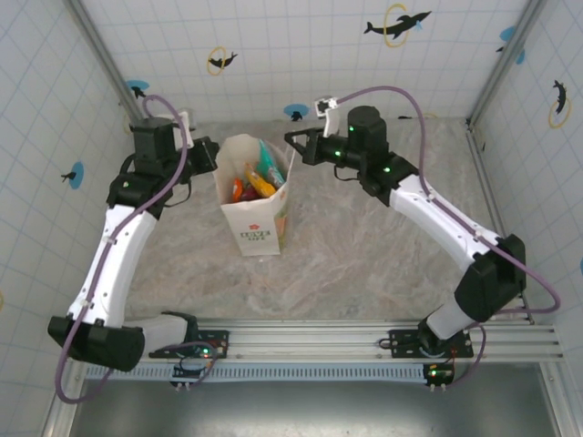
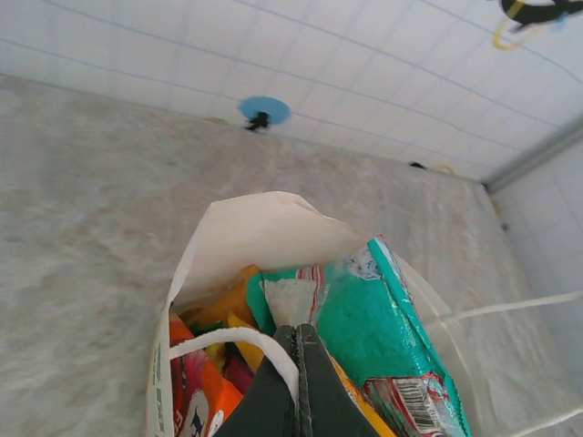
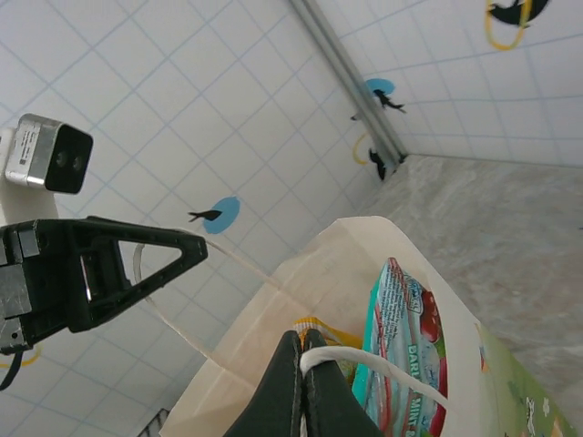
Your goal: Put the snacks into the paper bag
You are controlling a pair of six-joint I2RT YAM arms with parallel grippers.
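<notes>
The white paper bag [image 1: 255, 232] stands upright mid-table with a red logo on its side. Snacks stick out of its mouth: a teal packet [image 1: 269, 164], a yellow one [image 1: 260, 185] and an orange one [image 1: 239, 188]. My left gripper [image 1: 208, 155] is at the bag's left rim, and my right gripper [image 1: 290, 138] at its right rim. In the left wrist view the left gripper [image 2: 299, 332] is shut on a white cord handle [image 2: 246, 339], above the teal packet [image 2: 383, 309]. The right gripper [image 3: 301, 339] is shut on the other cord handle [image 3: 383, 373], beside the teal packet [image 3: 396, 337].
Tiled walls [image 1: 291, 55] with blue fish stickers close in the marbled table [image 1: 364, 264] at the back and sides. A metal rail [image 1: 364, 341] with both arm bases runs along the near edge. In the right wrist view the left gripper's fingers [image 3: 137, 264] hold a taut cord.
</notes>
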